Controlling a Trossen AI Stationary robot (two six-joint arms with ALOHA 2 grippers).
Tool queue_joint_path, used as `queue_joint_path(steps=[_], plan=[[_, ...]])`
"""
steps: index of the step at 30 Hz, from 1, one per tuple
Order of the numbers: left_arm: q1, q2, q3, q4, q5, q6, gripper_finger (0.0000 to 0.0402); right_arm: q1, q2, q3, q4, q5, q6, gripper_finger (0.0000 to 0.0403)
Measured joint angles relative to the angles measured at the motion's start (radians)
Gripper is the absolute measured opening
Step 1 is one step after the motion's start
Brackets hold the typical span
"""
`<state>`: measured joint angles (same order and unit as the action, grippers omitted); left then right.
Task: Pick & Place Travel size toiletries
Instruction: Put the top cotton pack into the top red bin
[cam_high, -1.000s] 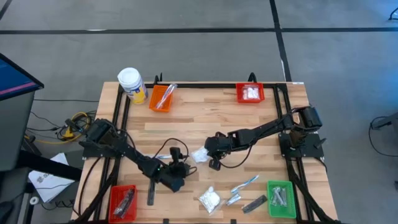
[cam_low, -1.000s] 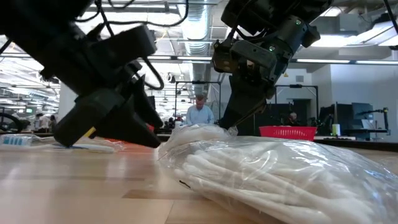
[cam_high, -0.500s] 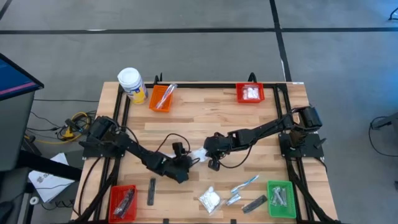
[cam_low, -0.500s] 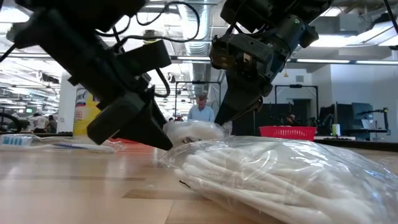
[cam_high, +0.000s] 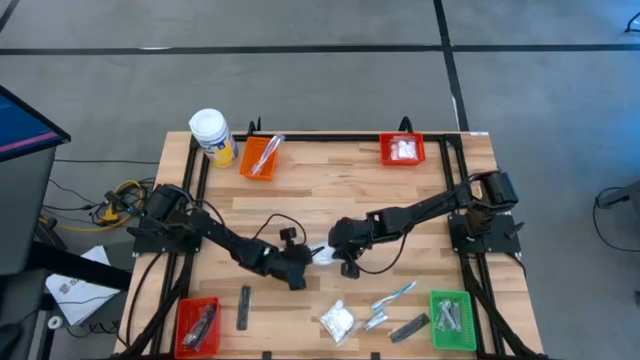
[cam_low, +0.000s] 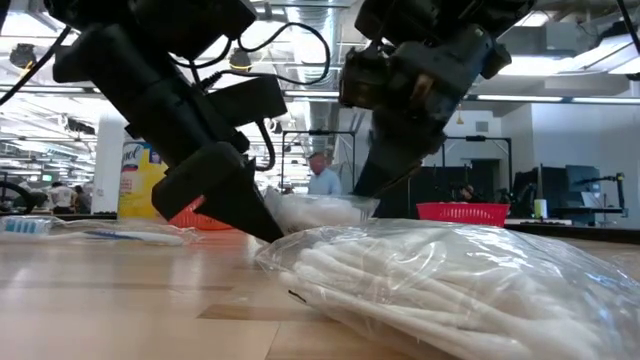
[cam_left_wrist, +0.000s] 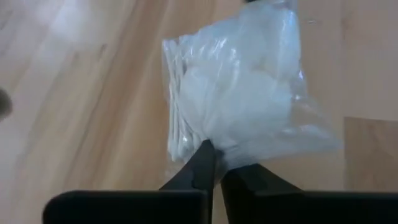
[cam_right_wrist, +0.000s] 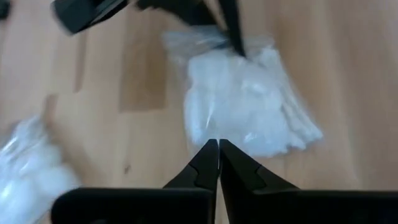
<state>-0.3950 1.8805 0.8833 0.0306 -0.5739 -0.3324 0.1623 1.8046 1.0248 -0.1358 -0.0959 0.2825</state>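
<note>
Evidently a white puffy packet (cam_high: 322, 254) at the table's centre is pinched at one edge, from nine o'clock by the closed left gripper (cam_left_wrist: 214, 163) with the empty right gripper at three o'clock, presumably so it can be passed across for binning.

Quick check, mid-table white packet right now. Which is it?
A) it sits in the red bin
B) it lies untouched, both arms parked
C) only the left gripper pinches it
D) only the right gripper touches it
C: the left gripper is shut on one edge of the white packet, and the right gripper is empty, with the packet between the two arms at mid-table.
</note>
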Motion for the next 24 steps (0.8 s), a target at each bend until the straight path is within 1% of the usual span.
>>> queue_joint_path(steps=[3, 8, 10, 14, 16, 17, 20, 22, 24], plan=[[0.005, -0.003, 0.0, 0.004, 0.043, -0.014, 0.0003, 0.0, -0.026, 0.0, -0.036, -0.037, -0.025, 0.0024], [0.005, -0.044, -0.002, 0.009, 0.116, -0.021, 0.0002, -0.001, -0.113, 0.0, -0.152, -0.038, -0.047, 0.0064], [0.005, -0.069, 0.0, 0.041, 0.147, -0.024, 0.0002, 0.001, -0.164, 0.0, -0.191, -0.038, -0.047, 0.008], [0.003, -0.133, 0.0, 0.055, 0.168, -0.053, 0.0001, 0.041, -0.25, 0.0, -0.168, -0.036, -0.047, 0.011], [0.003, -0.155, -0.001, 0.053, 0.173, -0.071, 0.0001, 0.076, -0.261, 0.002, -0.091, -0.033, -0.047, 0.0125], [0.003, -0.163, -0.001, 0.054, 0.176, -0.086, 0.0001, 0.095, -0.265, 0.002, -0.066, -0.015, -0.047, 0.0133], [0.005, -0.175, -0.001, 0.055, 0.182, -0.123, 0.0001, 0.15, -0.245, 0.003, 0.014, 0.087, -0.049, 0.016], [0.005, -0.175, -0.001, 0.056, 0.181, -0.144, 0.0001, 0.174, -0.231, -0.002, 0.0, 0.162, -0.05, 0.0181], [0.005, -0.175, -0.001, 0.057, 0.181, -0.153, 0.0001, 0.184, -0.209, 0.001, 0.027, 0.241, -0.05, 0.0204]])
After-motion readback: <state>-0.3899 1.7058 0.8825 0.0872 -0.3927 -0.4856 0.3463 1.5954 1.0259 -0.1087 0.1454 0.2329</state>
